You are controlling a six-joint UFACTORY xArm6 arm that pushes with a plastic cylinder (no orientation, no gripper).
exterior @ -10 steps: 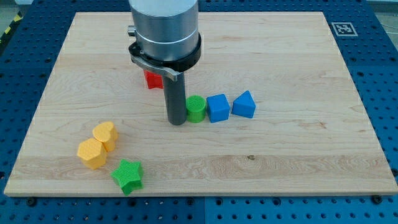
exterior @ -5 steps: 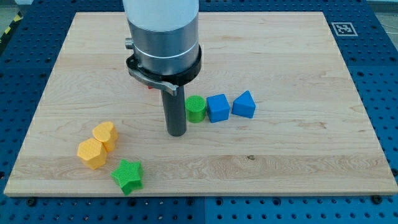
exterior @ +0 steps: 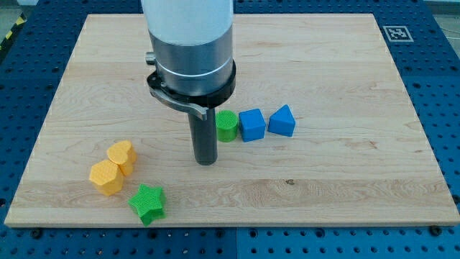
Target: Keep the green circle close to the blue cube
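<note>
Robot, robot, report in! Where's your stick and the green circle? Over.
My tip below-left of green circle, apart. Green circle touching blue cube. Nothing in the way.

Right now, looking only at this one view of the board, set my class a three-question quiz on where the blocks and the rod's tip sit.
1. True or false: the green circle touches the blue cube.
2. My tip sits where from the green circle? A) view's bottom-left B) view's top-right C) on it
3. Fill in: the green star lies just below two ___ blocks.

Key: 1 true; 2 A; 3 yellow.
</note>
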